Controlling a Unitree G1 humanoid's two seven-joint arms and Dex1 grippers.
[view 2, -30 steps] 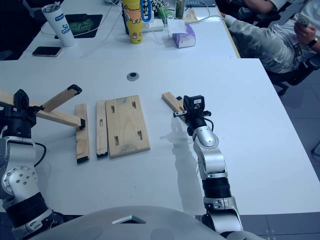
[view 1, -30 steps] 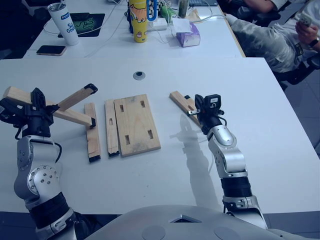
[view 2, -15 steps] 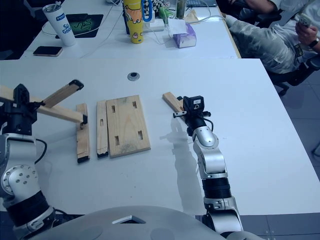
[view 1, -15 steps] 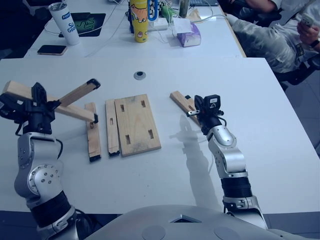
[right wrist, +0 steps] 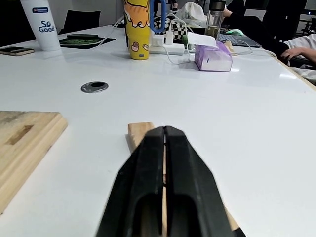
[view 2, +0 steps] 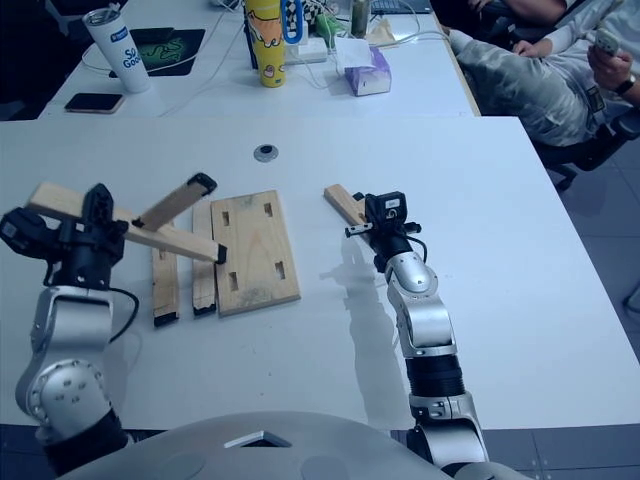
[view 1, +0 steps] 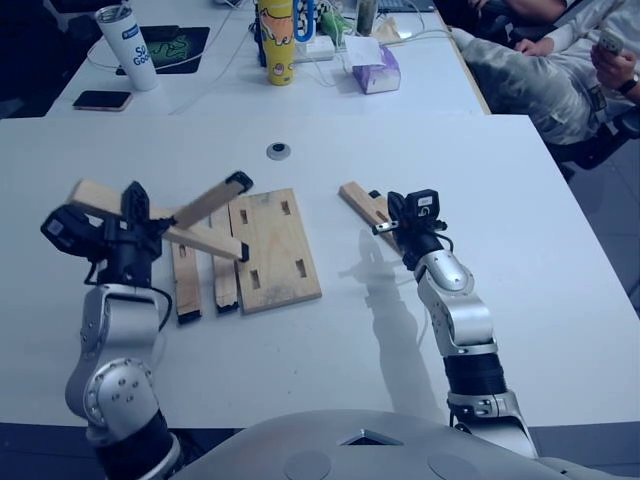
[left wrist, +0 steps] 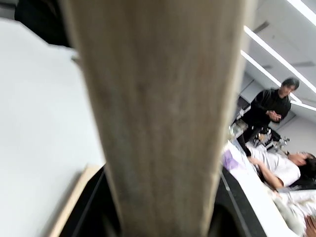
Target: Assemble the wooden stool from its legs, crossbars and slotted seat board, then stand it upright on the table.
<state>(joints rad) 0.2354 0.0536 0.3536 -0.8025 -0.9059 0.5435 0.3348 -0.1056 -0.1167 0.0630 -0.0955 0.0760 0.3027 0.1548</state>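
Clamping crossed legs (view 1: 200, 238) between left jaws, off table (view 1: 320, 350).

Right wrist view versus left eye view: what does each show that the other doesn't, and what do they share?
Right wrist view alone: the right gripper close up, shut, its tip over the wooden piece. Left eye view alone: the left gripper holding joined leg pieces raised, and two bars lying flat beside the seat board. Both: seat board, wooden piece, table grommet, yellow cup, tissue box.
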